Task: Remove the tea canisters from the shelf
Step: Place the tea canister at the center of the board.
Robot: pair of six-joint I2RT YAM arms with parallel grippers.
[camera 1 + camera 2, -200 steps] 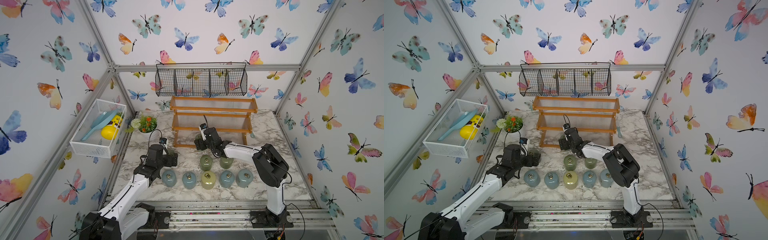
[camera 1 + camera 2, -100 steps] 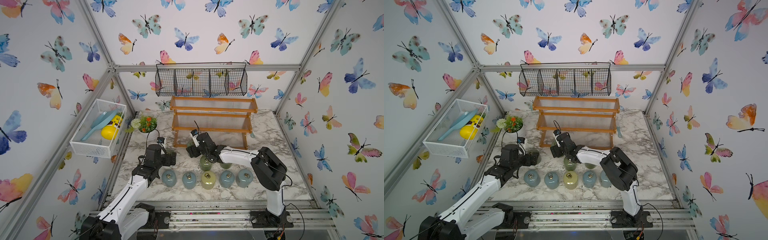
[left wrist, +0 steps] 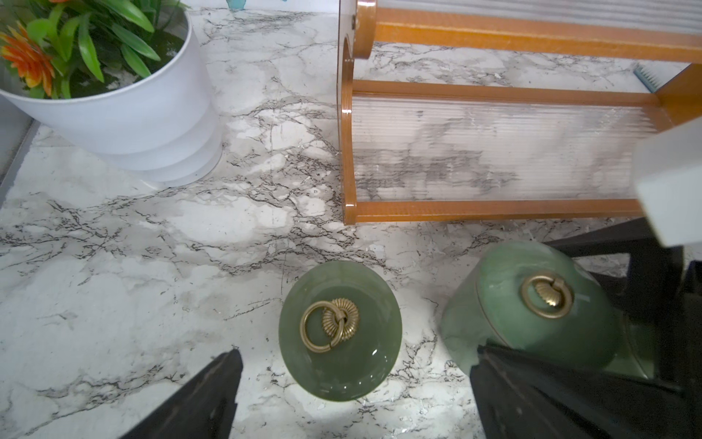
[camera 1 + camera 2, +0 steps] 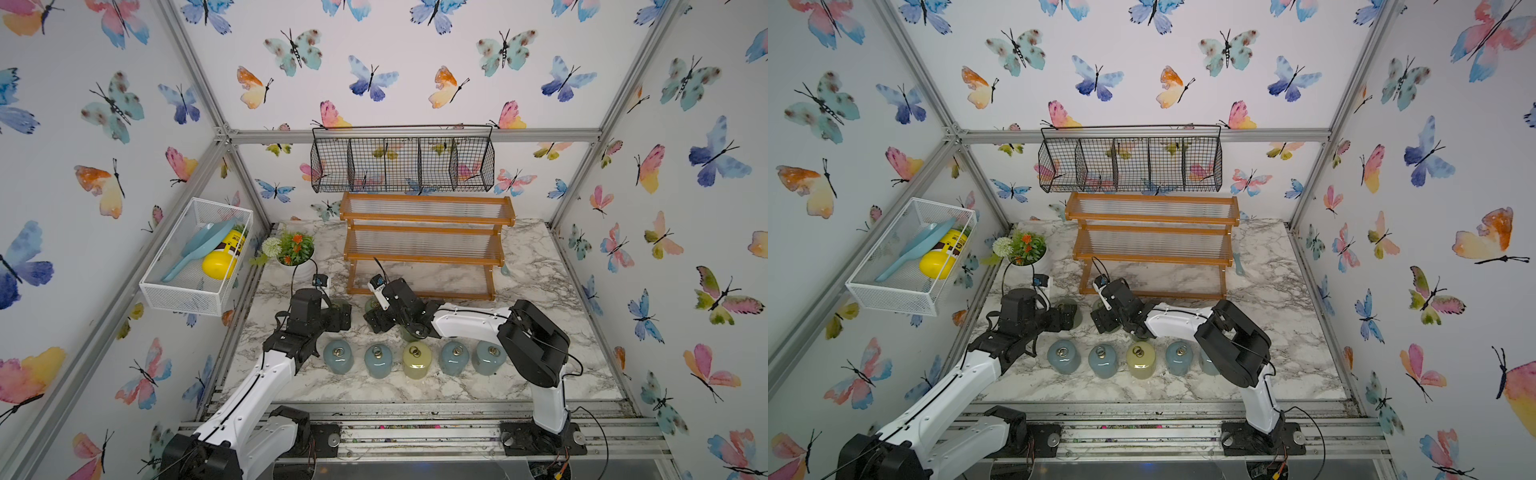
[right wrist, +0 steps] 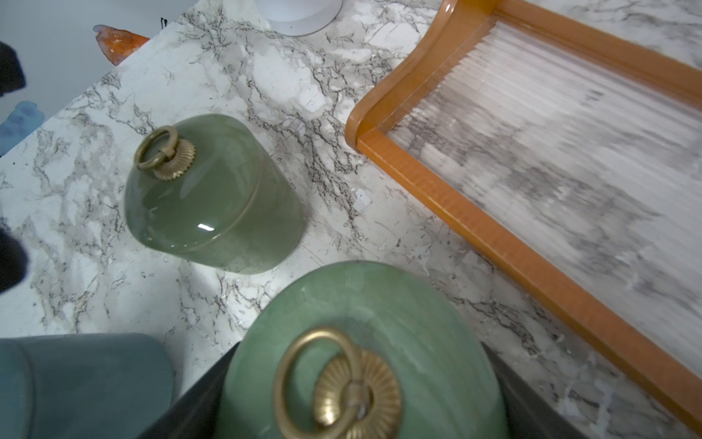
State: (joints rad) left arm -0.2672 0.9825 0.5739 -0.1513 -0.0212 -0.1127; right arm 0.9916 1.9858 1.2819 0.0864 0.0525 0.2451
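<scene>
The orange-brown shelf [image 4: 424,245] [image 4: 1152,249] stands bare at the back. My right gripper [image 5: 357,399] is shut on a sage green tea canister [image 5: 361,342], its fingers [image 5: 190,410] pressing both sides; in the left wrist view that canister [image 3: 532,308] leans a little. A second green canister [image 3: 340,330] [image 5: 212,194] stands on the marble just ahead of my open left gripper [image 3: 353,384], with nothing between its fingers [image 3: 205,395]. Several more canisters, blue ones and a yellow-green one [image 4: 417,360], stand in a front row in both top views.
A white flower pot [image 3: 125,125] stands left of the shelf. A black wire basket [image 4: 403,164] hangs above the shelf, and a white mesh basket [image 4: 195,257] holding a yellow bottle hangs on the left wall. Another green canister [image 4: 409,333] sits partly under my right arm.
My right gripper has carried its green canister from in front of the shelf leftward and toward the front, close to the left gripper. The left arm has stayed still.
</scene>
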